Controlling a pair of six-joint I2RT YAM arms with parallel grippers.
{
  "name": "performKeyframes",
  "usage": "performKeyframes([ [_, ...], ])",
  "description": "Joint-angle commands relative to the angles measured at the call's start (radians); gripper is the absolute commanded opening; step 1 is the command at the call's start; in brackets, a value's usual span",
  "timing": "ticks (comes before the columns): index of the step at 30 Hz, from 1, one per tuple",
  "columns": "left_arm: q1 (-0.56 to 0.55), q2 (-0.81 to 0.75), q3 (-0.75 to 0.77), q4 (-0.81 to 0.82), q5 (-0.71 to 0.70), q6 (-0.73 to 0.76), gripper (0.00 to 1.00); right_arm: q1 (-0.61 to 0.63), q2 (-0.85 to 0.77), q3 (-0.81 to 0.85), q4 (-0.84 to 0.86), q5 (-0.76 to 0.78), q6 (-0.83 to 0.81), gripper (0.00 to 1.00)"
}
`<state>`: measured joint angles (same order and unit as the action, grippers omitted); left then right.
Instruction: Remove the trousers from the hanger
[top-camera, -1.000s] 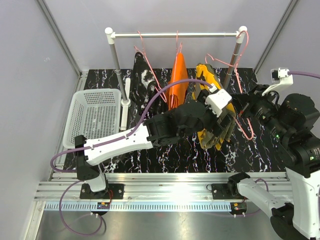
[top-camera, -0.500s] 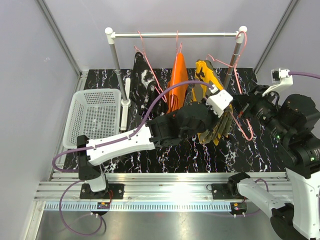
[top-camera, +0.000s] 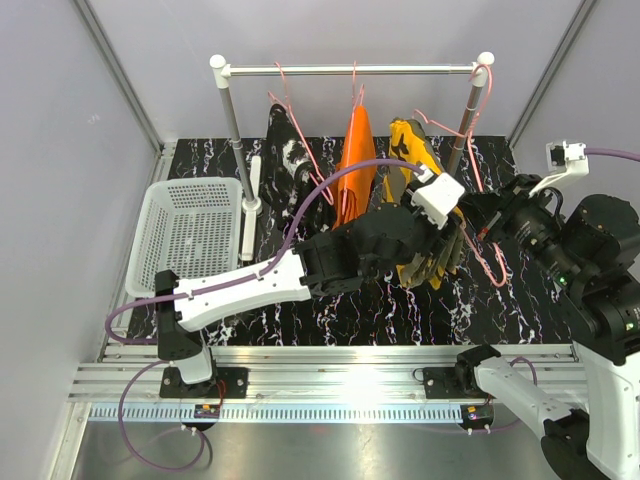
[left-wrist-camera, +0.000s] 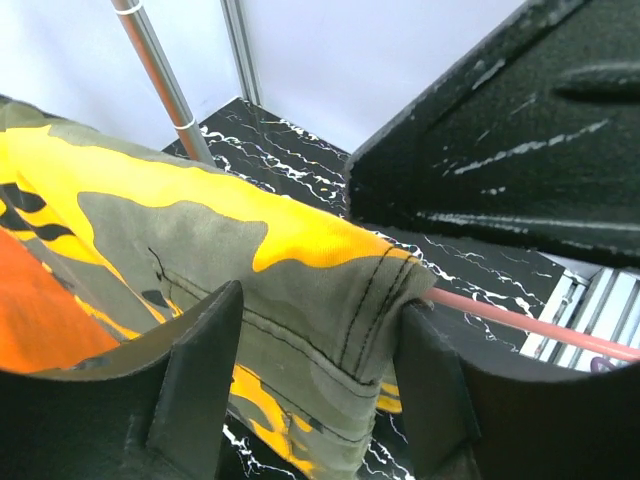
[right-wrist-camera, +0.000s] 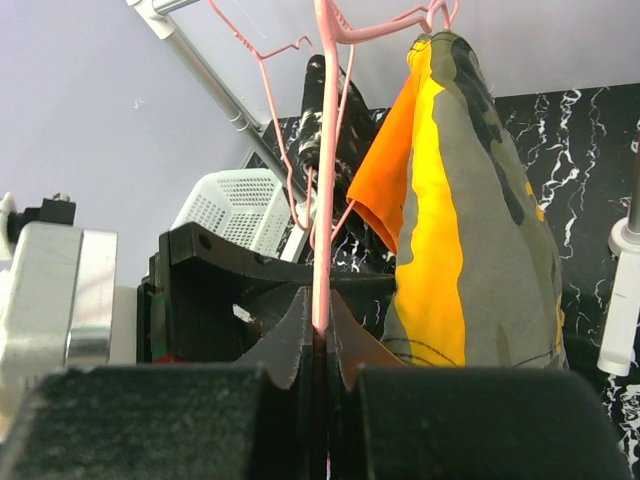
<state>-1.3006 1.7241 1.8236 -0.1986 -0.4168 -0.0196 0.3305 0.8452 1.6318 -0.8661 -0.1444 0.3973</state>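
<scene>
With right tool clenched on hanger, left tool straddles camouflage trousers, grip unclear: pinch fold fully, then slide it off.

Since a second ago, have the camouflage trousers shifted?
Yes, slightly: the camouflage trousers have pulled their lower end back from the table front edge, toward the rack rail.

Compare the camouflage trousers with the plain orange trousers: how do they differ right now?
The camouflage trousers are yellow-and-olive patterned; the orange trousers are plain. The left pincer straddles the camouflage trousers' fold; the orange trousers hang beside it, outside the pincer. Both are folded over pink wire hangers.
</scene>
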Motion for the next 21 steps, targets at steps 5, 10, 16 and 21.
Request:
performKeyframes([
  [5,-0.014,0.003,0.036,0.088,-0.085,0.061,0.34,-0.004,-0.038,0.051,0.217,-0.046,0.018,0.0],
  [10,-0.02,0.005,0.029,0.096,-0.1,0.101,0.16,-0.004,-0.043,0.051,0.228,-0.06,0.026,0.0],
  [16,-0.043,-0.027,0.008,0.107,-0.051,0.159,0.14,-0.005,-0.029,0.048,0.199,0.031,-0.005,0.0],
  [21,-0.051,-0.057,-0.032,0.107,-0.033,0.182,0.38,-0.004,-0.028,0.048,0.193,0.063,-0.018,0.0],
])
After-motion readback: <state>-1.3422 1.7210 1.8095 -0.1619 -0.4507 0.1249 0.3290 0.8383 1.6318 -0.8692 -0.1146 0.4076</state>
